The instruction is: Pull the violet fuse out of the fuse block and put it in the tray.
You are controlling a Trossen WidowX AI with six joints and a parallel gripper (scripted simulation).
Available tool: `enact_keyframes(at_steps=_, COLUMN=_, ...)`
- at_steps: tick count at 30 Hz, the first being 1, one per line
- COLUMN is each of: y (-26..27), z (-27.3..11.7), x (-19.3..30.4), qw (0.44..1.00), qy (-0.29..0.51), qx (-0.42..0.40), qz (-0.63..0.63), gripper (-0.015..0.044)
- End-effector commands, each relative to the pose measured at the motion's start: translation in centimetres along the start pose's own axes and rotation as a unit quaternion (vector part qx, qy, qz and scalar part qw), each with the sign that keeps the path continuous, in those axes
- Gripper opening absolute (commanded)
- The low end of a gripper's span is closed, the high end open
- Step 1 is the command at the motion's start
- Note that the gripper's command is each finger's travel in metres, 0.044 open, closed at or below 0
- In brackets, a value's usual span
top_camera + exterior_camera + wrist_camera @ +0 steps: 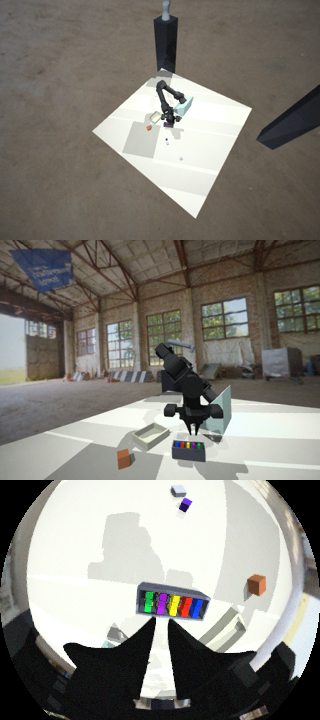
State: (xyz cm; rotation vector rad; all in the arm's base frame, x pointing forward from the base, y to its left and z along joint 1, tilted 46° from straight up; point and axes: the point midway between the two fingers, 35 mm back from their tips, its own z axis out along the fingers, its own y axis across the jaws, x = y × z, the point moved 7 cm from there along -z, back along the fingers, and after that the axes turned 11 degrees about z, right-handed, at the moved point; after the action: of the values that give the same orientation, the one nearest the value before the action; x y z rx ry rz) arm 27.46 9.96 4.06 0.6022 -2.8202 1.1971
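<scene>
We hang our gripper [193, 433] just above the fuse block [188, 454], fingertips pointing down over the violet fuse [193, 445], apart from it. The fingers stand nearly together with only a narrow gap between them, and they hold nothing.

The violet fuse sits in its slot in the block, fourth in the exterior view's row: blue fuse [177, 444], red fuse [182, 444], yellow fuse [188, 445], violet, then green fuse [198, 445]. In the wrist view the block [172, 602] lies just past our fingertips, with the violet fuse [160, 604] between green and yellow.

The tray [150, 435] stands near the block, to its left in the exterior view. An orange cube [123, 458] rests in front of the tray, and a pale blue wedge [219, 413] stands behind our arm. Further out on the white mat [196, 165], we see a small violet cube [166, 139] and two small white cubes [181, 158].
</scene>
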Motion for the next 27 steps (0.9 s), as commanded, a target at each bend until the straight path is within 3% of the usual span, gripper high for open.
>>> enact_keyframes(at_steps=1, y=0.0, z=0.1, x=-0.1, qw=1.000, qy=0.003, qx=0.003, qz=0.002, gripper=0.0066)
enact_keyframes(at_steps=27, y=0.0, z=2.6, x=-0.5, qw=1.000, qy=0.003, qx=0.003, qz=0.002, gripper=0.0066)
